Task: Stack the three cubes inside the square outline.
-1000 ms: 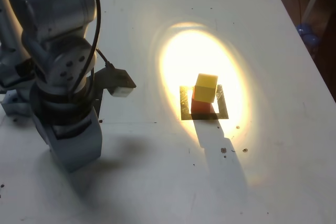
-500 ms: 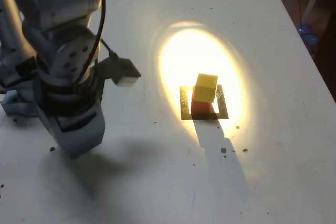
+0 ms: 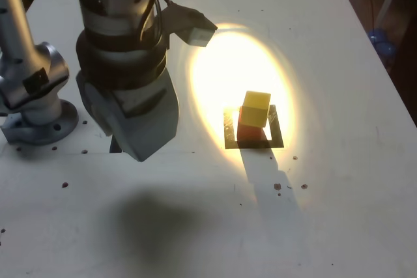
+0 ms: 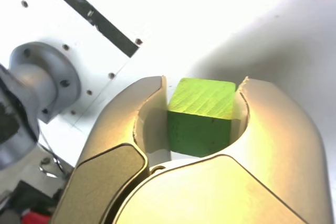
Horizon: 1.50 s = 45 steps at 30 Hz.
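The green cube (image 4: pixel 202 121) sits between my gripper's (image 4: pixel 202 85) two fingers, which are shut on it above the white table. In the exterior view the gripper (image 3: pixel 138 144) hangs to the left of the square outline (image 3: pixel 277 140), and its body hides the green cube there. Inside the outline stands the red cube (image 3: pixel 246 129) with the yellow cube (image 3: pixel 255 109) on top of it, turned slightly askew. The stack lies in the bright pool of a lamp.
The arm's round base (image 3: pixel 36 122) is bolted at the exterior view's left. A thin dark strip (image 4: pixel 86 14) lies on the table near the base. The table's right edge (image 3: pixel 374 50) has a blue object (image 3: pixel 381 40) beyond it.
The arm has swung toward the exterior view's right and risen, bringing the gripper nearer the stack. The red and yellow cubes have not moved.
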Each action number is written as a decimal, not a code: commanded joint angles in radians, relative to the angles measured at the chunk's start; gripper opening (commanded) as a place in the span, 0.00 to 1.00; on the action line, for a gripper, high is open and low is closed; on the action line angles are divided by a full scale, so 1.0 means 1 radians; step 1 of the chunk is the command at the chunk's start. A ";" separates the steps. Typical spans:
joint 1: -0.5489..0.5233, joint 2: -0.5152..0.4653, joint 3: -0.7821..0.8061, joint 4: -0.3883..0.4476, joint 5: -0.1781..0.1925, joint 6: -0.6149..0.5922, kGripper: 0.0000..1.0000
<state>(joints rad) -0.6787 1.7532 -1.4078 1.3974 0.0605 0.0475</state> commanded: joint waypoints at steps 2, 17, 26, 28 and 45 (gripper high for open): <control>0.079 0.030 -0.085 0.042 -0.005 0.018 0.27; 0.405 0.236 -0.370 0.185 -0.031 0.142 0.27; 0.509 0.314 -0.449 0.194 -0.014 0.189 0.27; 0.521 0.325 -0.462 0.194 -0.009 0.195 0.27; 0.533 0.350 -0.527 0.194 0.008 0.214 0.87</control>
<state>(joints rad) -0.1482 2.0942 -1.9300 1.5823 0.0668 0.2577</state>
